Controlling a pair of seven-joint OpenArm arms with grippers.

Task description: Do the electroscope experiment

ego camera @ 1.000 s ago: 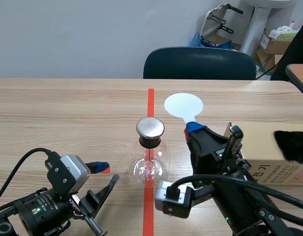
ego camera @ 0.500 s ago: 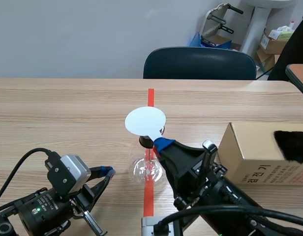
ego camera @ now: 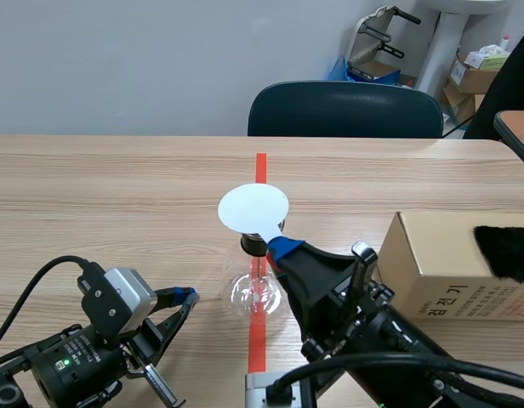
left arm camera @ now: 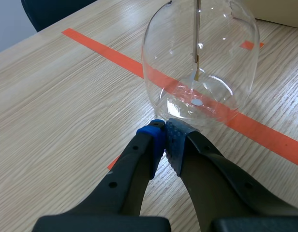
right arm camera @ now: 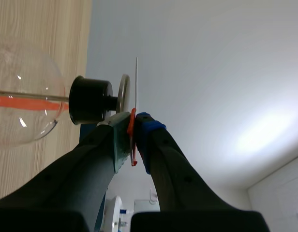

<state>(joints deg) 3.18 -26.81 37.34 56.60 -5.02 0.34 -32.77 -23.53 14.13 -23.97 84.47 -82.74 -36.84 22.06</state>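
Observation:
The electroscope is a clear glass flask with a black stopper, standing on the orange tape line. My right gripper is shut on the handle of a white round disc paddle. The paddle hangs right over the electroscope's top and hides its metal cap in the scene view. In the right wrist view the disc shows edge-on, just beside the metal cap, with a sliver of gap. My left gripper is shut on nothing, its tips at the foot of the flask.
A cardboard box with a black fur piece on it stands at the right, close to the right arm. A dark chair is behind the table's far edge. Bare wood lies to the left and beyond the flask.
The right arm swung the paddle left, from beside the box to over the electroscope's cap. The left gripper closed. Little has moved in the last half second.

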